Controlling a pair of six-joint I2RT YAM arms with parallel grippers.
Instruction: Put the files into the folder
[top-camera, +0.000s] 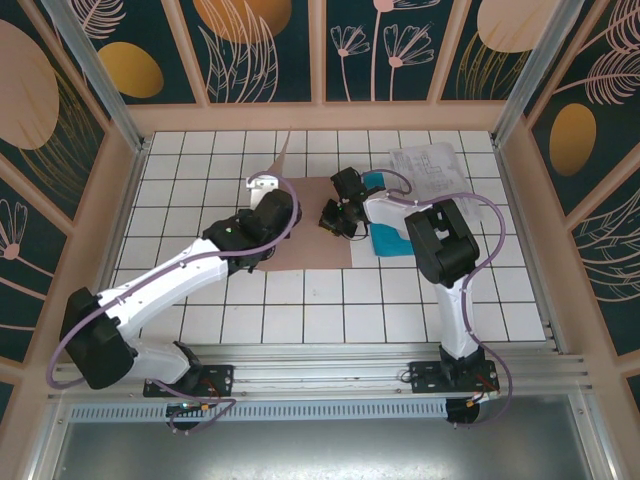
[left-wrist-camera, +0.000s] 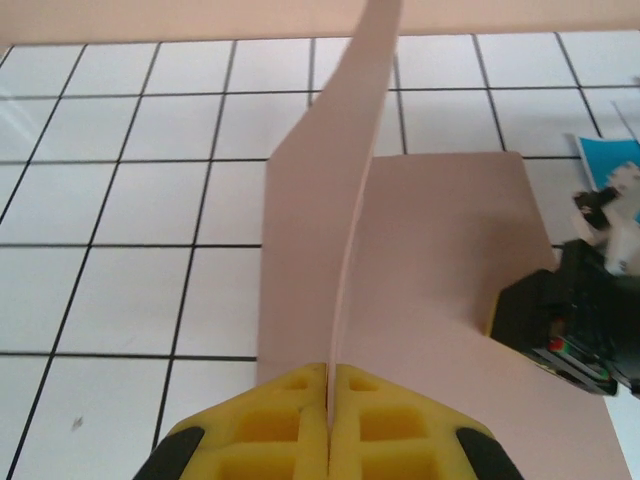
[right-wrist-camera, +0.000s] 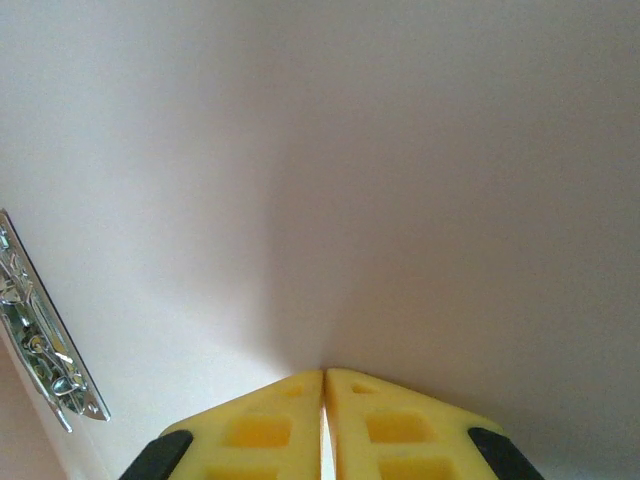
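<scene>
A white tiled table (top-camera: 200, 300) carries an open pinkish-brown folder (top-camera: 305, 240) near its middle. The folder's cover (left-wrist-camera: 340, 200) stands upright and its base lies flat. The files lie outside it, toward the table's far right corner: a cyan sheet (top-camera: 388, 240) near the folder's right edge, and a white printed sheet (top-camera: 430, 165) beyond.

The left gripper (left-wrist-camera: 328, 372) is clamped tight on the cover's edge, holding it up. The right gripper (right-wrist-camera: 324, 375), its fingers almost together, sits tip-down on a pale surface beside a metal clip (right-wrist-camera: 40, 340). Whether it pinches anything cannot be told.

The step looks like opening the folder. Next, the right gripper likely must fetch a thin, flat sheet.
</scene>
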